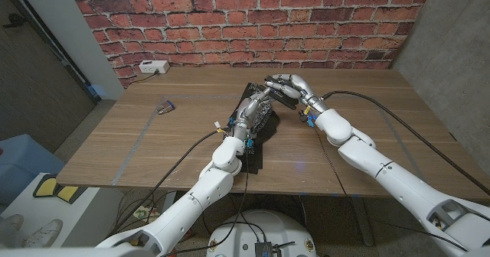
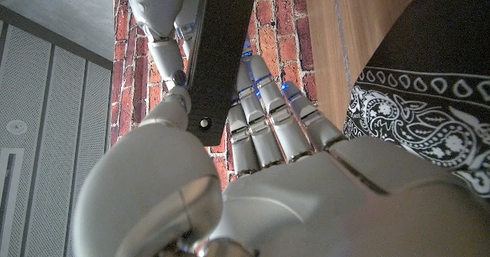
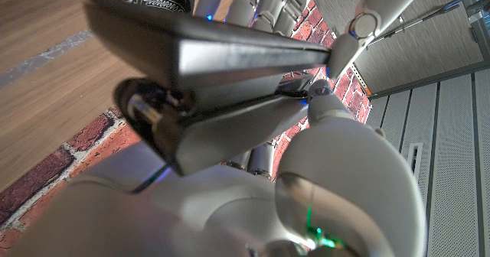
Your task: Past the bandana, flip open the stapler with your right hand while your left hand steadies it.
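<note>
The black stapler is held up off the table just past the black paisley bandana, between my two hands. My left hand reaches over the bandana and grips the stapler between thumb and fingers. From the far side, my right hand grips its other end. In the right wrist view the stapler lies across my right hand, its top arm parted a little from the base at the hinge end. The bandana lies beside my left hand.
A white box with a cable sits at the table's far left corner. A small dark object lies on the left part of the table. A brick wall stands behind the table. Cables run along both arms.
</note>
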Tool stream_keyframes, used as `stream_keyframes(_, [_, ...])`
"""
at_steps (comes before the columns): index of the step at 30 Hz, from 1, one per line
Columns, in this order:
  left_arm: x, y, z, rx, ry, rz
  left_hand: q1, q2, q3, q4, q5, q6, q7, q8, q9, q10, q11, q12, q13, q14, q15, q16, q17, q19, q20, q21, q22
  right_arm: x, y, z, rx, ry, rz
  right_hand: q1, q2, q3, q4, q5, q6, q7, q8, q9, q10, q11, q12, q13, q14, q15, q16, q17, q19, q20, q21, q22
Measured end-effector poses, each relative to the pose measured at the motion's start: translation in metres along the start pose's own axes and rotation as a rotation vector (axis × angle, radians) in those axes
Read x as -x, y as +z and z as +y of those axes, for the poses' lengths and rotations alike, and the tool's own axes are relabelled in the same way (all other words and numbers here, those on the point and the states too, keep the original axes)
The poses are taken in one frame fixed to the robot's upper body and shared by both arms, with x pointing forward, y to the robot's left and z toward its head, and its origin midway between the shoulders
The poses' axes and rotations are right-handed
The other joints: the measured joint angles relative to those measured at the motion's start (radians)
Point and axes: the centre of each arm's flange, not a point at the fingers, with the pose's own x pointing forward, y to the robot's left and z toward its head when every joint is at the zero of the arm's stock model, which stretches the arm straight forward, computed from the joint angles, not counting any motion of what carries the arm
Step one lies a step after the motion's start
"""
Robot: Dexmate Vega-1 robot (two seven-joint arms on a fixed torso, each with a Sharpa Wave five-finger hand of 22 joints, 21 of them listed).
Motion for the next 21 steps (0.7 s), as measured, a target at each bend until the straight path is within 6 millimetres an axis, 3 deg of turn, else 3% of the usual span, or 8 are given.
stream_keyframes(6, [-0.0001,-0.0002,0.0003,-0.001,-0.001,0.001,0.007,-0.007,0.0,0.0,0.0,0.007,-0.007,-0.007,-0.001,0.001,-0.001,0.0,0.002,0.0,0.0,0.0,0.005,0.0,0.0,0.0,0.0,0.0005,0.0006,0.0001,-0.008,-0.009,-0.006,0.01,-0.01,0.029,0.001,0.0,0.0,0.0,0.003,0.0,-0.012,-0.011,-0.01,0.0,0.0,0.0,0.007,0.008,0.001,-0.006,0.0,0.0])
stream_keyframes(21, [-0.0014,-0.0026,0.0003,0.002,-0.005,0.011,0.007,-0.007,-0.003,0.004,-0.004,0.007,-0.007,-0.012,-0.003,0.0,-0.001,-0.002,0.002,0.004,0.003,-0.004,0.005,0.0,0.0,0.0,0.0,0.0026,-0.0034,0.0001,-0.019,-0.035,-0.003,0.015,-0.015,0.041,-0.001,0.0,0.009,0.009,0.003,0.005,-0.025,-0.025,-0.055,-0.037,0.0,0.0,-0.017,-0.029,0.009,-0.03,0.005,0.002])
